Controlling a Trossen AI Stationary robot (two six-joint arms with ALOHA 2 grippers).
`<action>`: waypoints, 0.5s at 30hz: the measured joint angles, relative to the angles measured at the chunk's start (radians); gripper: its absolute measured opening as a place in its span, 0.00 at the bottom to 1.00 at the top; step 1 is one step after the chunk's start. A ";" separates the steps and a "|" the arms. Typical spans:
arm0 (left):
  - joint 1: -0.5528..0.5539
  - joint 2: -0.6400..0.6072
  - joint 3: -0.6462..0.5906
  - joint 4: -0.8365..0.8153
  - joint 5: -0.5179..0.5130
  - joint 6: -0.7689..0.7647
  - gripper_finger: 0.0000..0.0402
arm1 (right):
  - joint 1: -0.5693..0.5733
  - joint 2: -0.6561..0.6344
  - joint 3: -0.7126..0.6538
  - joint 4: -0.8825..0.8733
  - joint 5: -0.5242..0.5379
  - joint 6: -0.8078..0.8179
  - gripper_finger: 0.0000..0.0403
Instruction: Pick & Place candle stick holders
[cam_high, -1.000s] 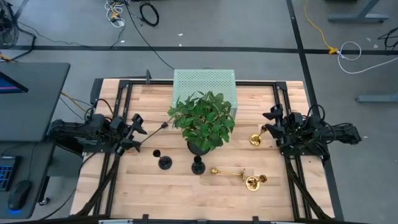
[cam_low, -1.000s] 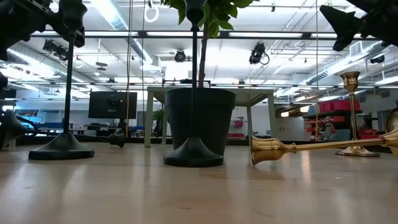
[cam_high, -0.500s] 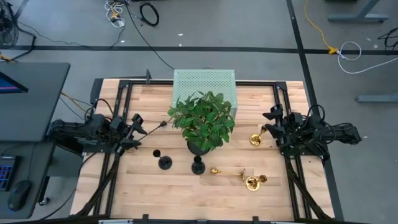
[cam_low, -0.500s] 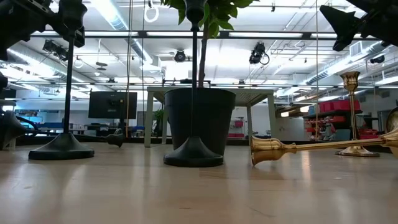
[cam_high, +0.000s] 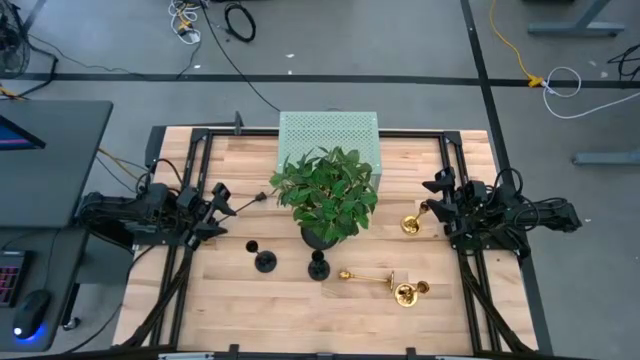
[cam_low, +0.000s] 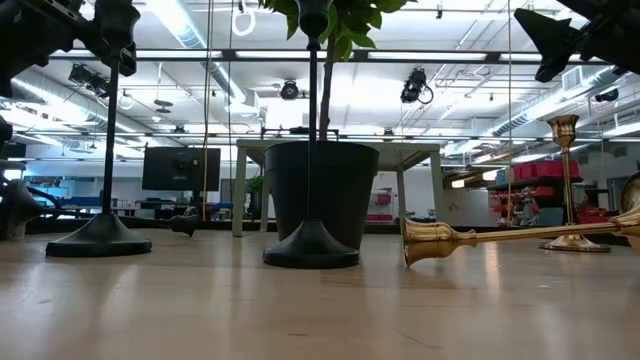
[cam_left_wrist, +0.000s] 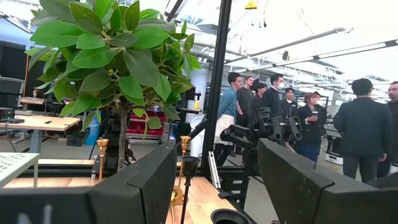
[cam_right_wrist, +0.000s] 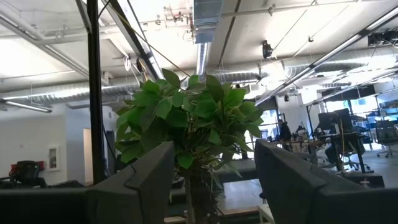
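A: Standing upright near the table's centre are two matte black candle stick holders: one (cam_high: 264, 260) at about 8 o'clock from the black plant pot (cam_high: 322, 236), the other (cam_high: 318, 266) at 6 o'clock from it. Each is slender with a round base. In the low view the second one's base (cam_low: 311, 246) sits directly in front of the pot.

B: And the brass ones?

A: Shiny gold. One brass holder (cam_high: 410, 224) stands upright at 3 o'clock from the pot, close to the right gripper (cam_high: 436, 196). Another brass holder (cam_high: 382, 283) lies on its side at roughly 5 o'clock from the pot, its round base toward the right edge of the wooden table (cam_high: 240, 300), and a third stands upright beside that base.

B: Jaw condition?

A: Left gripper (cam_high: 222, 210) sits at the table's 9 o'clock edge, jaws spread apart, nothing between them and touching nothing. Right gripper sits at the 3 o'clock edge, jaws likewise parted and empty. The left wrist view confirms a wide gap between the dark fingers (cam_left_wrist: 155, 180); the right wrist view shows the same (cam_right_wrist: 140, 177), with the plant (cam_right_wrist: 189, 130) beyond.

B: Anything else?

A: A perforated pale green box (cam_high: 328, 135) stands at 12 o'clock behind the plant. People stand beyond the table in the left wrist view.
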 joint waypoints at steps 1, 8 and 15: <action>0.000 0.000 0.000 0.000 0.000 -0.001 0.56 | 0.000 0.000 0.000 0.000 0.000 0.000 0.55; 0.000 0.000 0.000 0.000 0.000 0.000 0.56 | 0.000 0.000 0.000 0.001 0.000 0.000 0.55; 0.000 0.000 0.000 0.000 0.000 -0.001 0.56 | 0.000 0.000 0.000 0.025 0.000 -0.051 0.55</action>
